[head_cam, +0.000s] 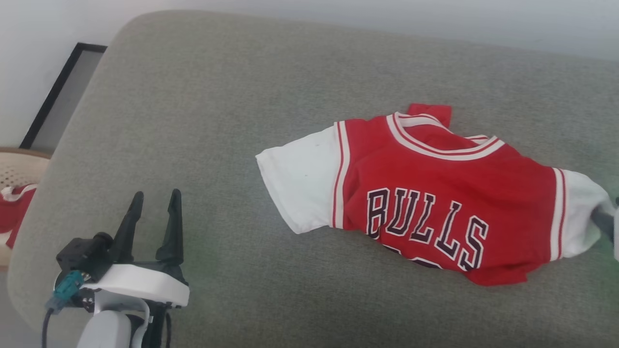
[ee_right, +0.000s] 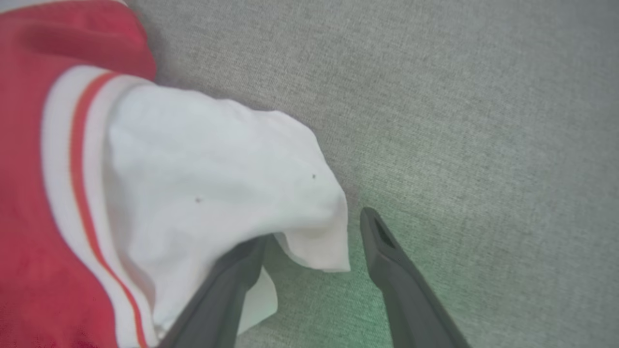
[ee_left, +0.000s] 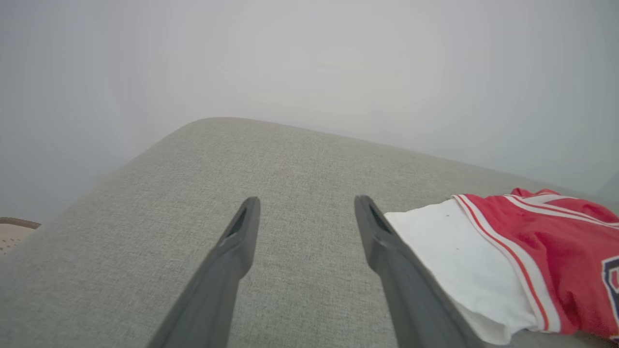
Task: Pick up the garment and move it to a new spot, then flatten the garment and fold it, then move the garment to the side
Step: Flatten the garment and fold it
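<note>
garment point(head_cam: 435, 193) lying front-up, right of centre on grey cushion point(head_cam: 217, 121). right gripper point(ee_right: 315, 228) straddling right sleeve hem point(ee_right: 314, 261), jaws apart, just released sleeve. left gripper point(head_cam: 156, 194) hovering near left, jaws apart, idle.

Home-like room suggested, grey fabric-upholstered cushion point(head_cam: 242, 121) with rounded corner spread beneath and ahead of the left tool point(head_cam: 157, 193), plain pale wall point(head_cam: 48, 29) seen beyond, black-framed panel point(head_cam: 63, 92) leaned there, woven basket point(head_cam: 22, 166) holding red cloth point(head_cam: 14, 212) set left of the tool.

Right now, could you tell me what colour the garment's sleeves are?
White sleeves, clearest in the head view.
</note>
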